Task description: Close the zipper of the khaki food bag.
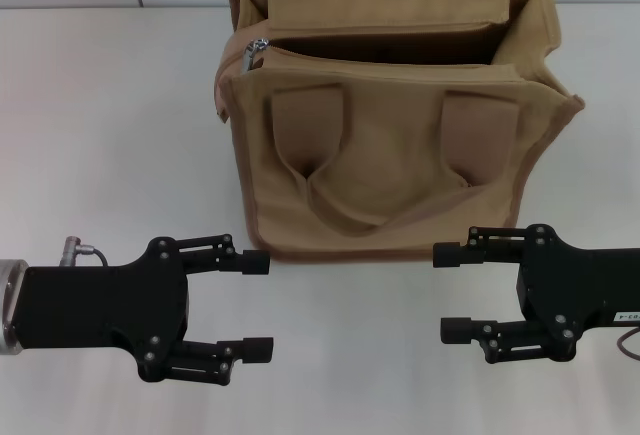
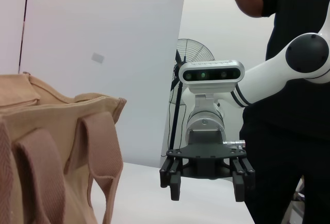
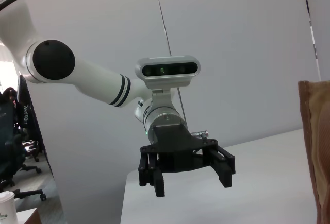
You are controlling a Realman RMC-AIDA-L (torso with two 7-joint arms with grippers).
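Observation:
The khaki food bag (image 1: 400,155) stands upright on the white table, its two strap handles hanging down the near side and its top gaping open. The zipper's silver slider (image 1: 258,50) sits at the left end of the opening. My left gripper (image 1: 260,305) is open and empty, in front of the bag's lower left corner, apart from it. My right gripper (image 1: 448,292) is open and empty, in front of the bag's lower right part. The left wrist view shows the bag (image 2: 51,147) and the right gripper (image 2: 207,190). The right wrist view shows the left gripper (image 3: 188,180) and the bag's edge (image 3: 315,147).
The white table (image 1: 100,135) reaches back to a grey wall behind the bag. In the left wrist view a person in black (image 2: 289,131) stands beside the table, with a fan (image 2: 193,51) behind. A paper cup (image 3: 6,203) stands off the table.

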